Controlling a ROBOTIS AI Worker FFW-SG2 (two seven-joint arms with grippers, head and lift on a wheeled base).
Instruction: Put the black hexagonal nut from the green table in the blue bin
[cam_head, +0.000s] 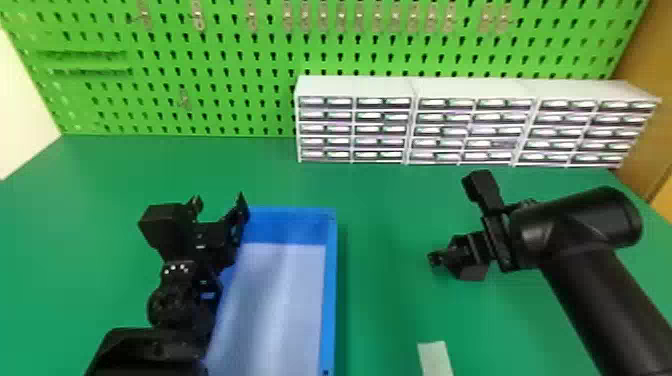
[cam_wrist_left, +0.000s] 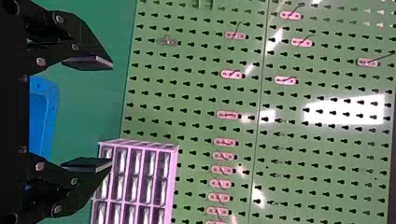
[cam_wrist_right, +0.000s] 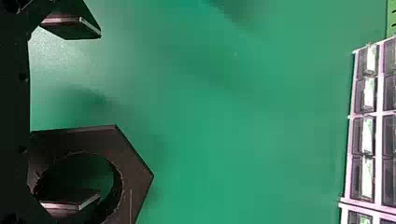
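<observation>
black nut (cam_wrist_right: 93, 140): it showed large in the right wrist view, close by the right pincer (cam_head: 434, 258), with one of that pincer's fingers (cam_wrist_right: 67, 204) visible within its round hole; whether it touched that finger or lay on the green surface (cam_head: 385, 225) could not be told.
right pincer: its two fingers stood widely spread, the nut around one finger; it was out over the surface, well to the right of the blue bin (cam_head: 329, 280), aimed leftward.
left pincer (cam_head: 219, 205): it was spread too, with nothing between its fingers, at the far left corner of the bin, one finger overlapping the rim in the head view.
blue bin: it sat on the surface between the two arms, its inner floor pale.
paper strip (cam_head: 436, 357): it was pale and lay on the surface near the head view's bottom edge, right of the bin.
drawer cabinets (cam_head: 355, 87): they stood in a row at the back, against the green pegboard (cam_head: 225, 50).
</observation>
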